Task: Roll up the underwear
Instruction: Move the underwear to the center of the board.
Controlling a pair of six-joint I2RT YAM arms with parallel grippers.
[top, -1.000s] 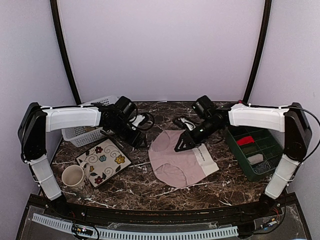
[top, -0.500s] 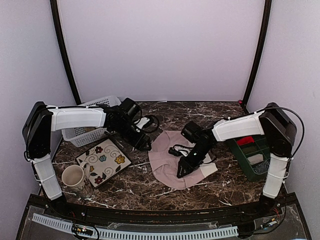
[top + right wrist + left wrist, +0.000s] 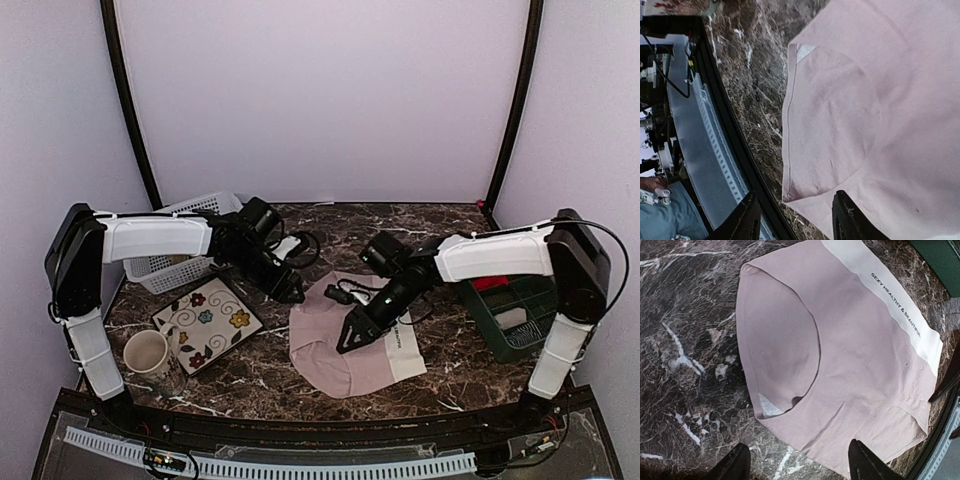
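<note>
Looking down from above, you see the pink underwear point(image 3: 320, 355) spread flat on the worktop point(image 3: 250, 375), left gripper point(image 3: 291, 293) beside its far edge, right gripper point(image 3: 350, 339) over it. Left wrist: jaws apart, empty; the cream waistband point(image 3: 875, 275) looks your firmest hold. Right wrist: jaws apart above thin, limp cloth, likely to bunch and slide.

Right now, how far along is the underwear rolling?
Done: the dusty pink cloth underwear with the cream waistband lies flat, unrolled, on the dark marble table. In hand: nothing; the right fingers stand open over it, the left fingers open at its edge. Left: all the rolling.
</note>
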